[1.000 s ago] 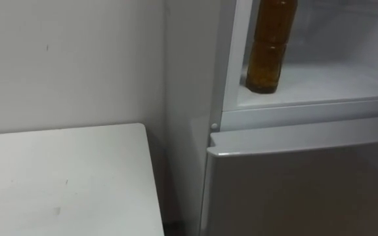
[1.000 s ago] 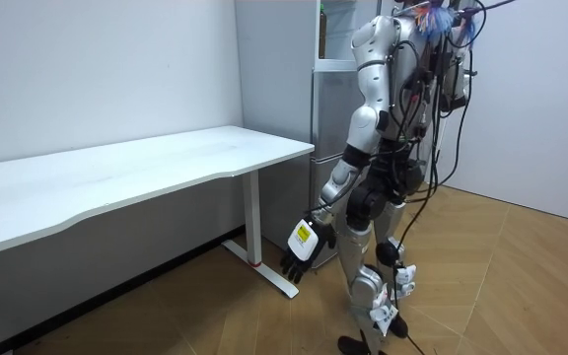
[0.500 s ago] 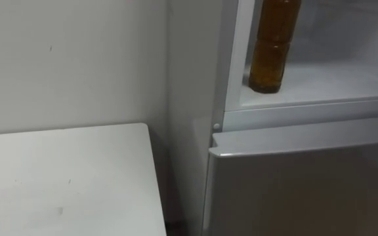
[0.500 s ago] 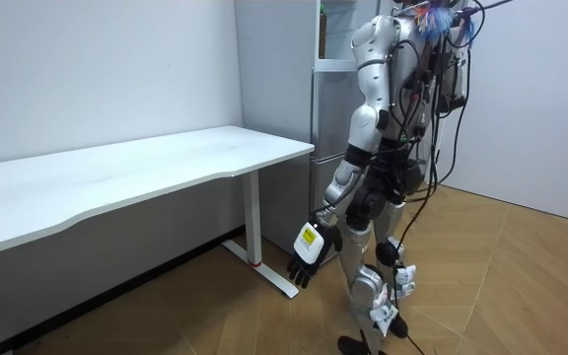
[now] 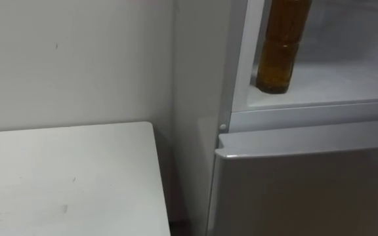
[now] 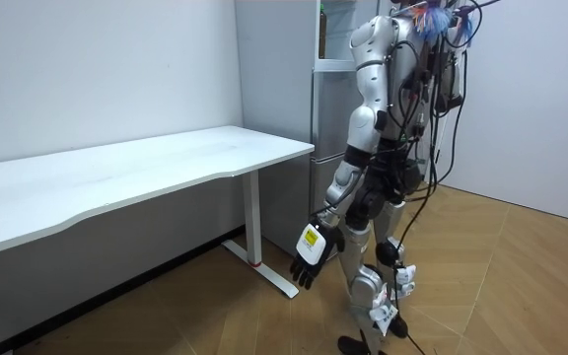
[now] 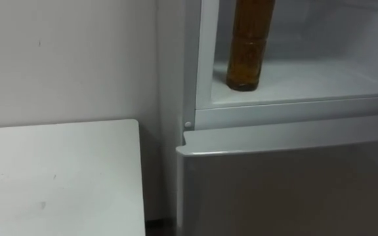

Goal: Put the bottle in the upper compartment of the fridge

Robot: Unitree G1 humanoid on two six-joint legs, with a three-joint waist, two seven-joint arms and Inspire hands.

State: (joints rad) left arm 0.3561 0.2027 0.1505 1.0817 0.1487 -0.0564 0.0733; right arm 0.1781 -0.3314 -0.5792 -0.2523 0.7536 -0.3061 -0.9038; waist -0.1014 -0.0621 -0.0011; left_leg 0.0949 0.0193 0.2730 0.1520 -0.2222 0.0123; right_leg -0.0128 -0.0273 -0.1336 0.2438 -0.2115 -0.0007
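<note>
We see the bottle (image 5: 282,47) standing upright in the upper fridge (image 5: 240,78), on its shelf (image 5: 346,82) near the front left corner, with nothing holding it. Below, the lower door (image 5: 307,187) is closed, and the white table (image 5: 64,177) sits just left. In the room view the robot faces the fridge, left hand (image 6: 309,254) hanging low by its leg, fingers loosely apart.

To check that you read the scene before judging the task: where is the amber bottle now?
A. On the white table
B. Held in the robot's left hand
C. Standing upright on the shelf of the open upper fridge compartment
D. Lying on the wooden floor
C: the amber bottle stands upright on the white shelf inside the open upper fridge compartment, while the left hand hangs empty at the robot's side.
</note>
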